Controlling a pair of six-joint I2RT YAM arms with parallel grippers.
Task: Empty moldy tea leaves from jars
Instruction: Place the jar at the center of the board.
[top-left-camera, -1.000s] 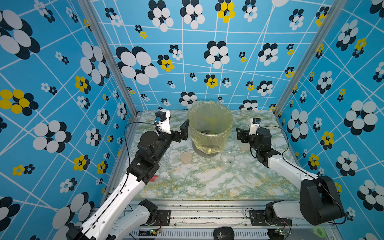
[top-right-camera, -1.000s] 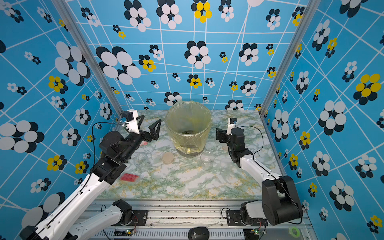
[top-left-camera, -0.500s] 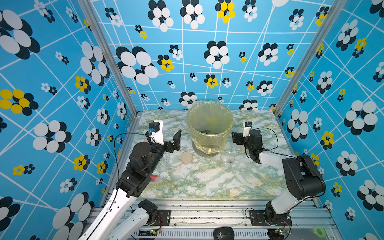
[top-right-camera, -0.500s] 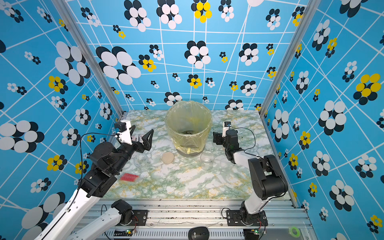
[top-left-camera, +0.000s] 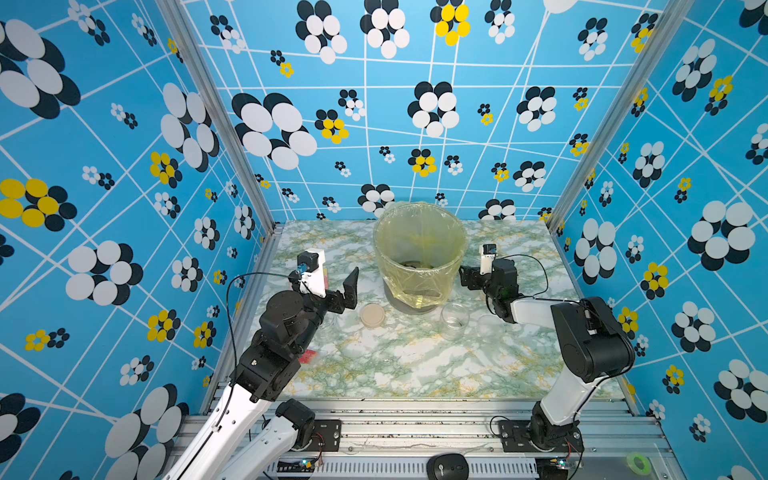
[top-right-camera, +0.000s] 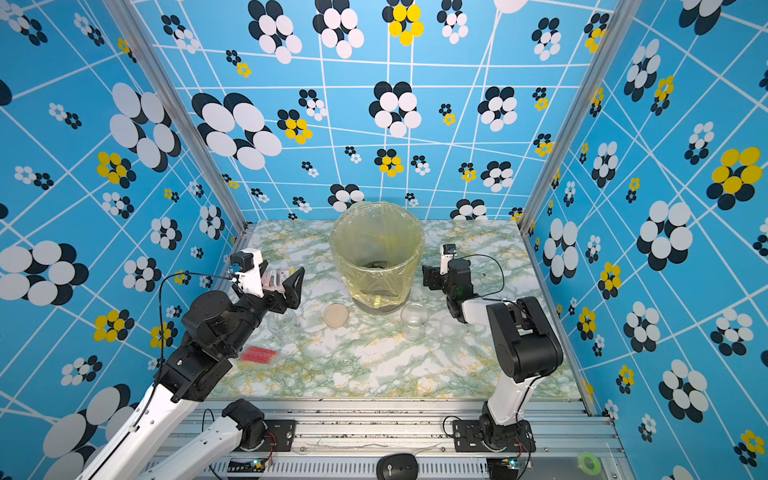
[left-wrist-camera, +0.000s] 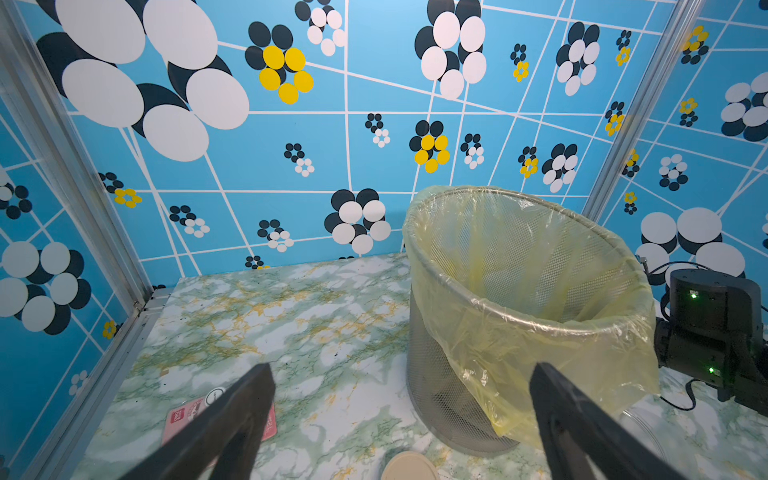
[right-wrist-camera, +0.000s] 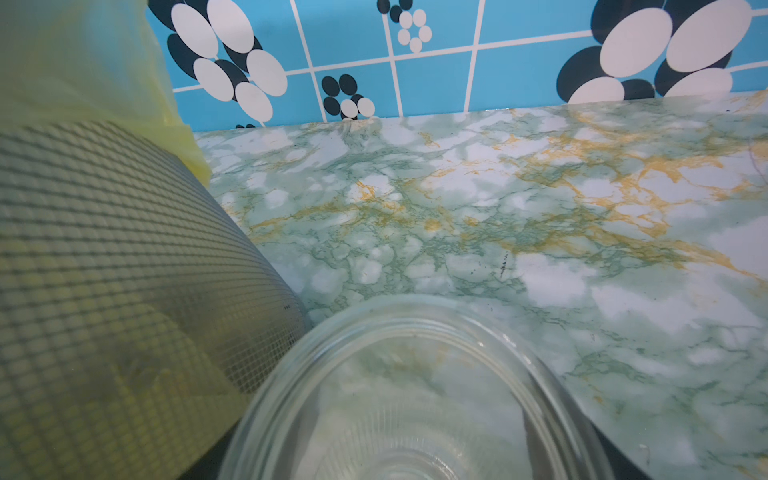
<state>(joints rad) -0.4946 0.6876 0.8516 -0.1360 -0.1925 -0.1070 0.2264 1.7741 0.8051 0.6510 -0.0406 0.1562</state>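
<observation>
My left gripper (top-left-camera: 337, 286) (left-wrist-camera: 403, 370) hangs open and empty above the table, left of the bin. A clear empty jar (right-wrist-camera: 395, 395) fills the right wrist view, and my right gripper (top-left-camera: 467, 276) is shut on it low beside the bin's right side. A second empty jar (top-left-camera: 454, 320) stands open in front of the bin. A third jar (top-right-camera: 281, 326) sits partly under my left arm. A beige lid (top-left-camera: 372, 316) and a translucent lid (top-left-camera: 490, 326) lie flat on the table. Dark moldy tea leaves (top-right-camera: 376, 264) lie at the bin's bottom.
The mesh bin (top-left-camera: 419, 249) with a yellow bag stands at the table's back middle. Pink packets (top-right-camera: 274, 278) lie behind my left gripper, and a red packet (top-right-camera: 258, 354) lies under my left arm. Walls close off three sides.
My left gripper has drawn back and down from the bin's rim, still open. My right arm has folded upright, and its gripper has shifted slightly toward the bin with the jar.
</observation>
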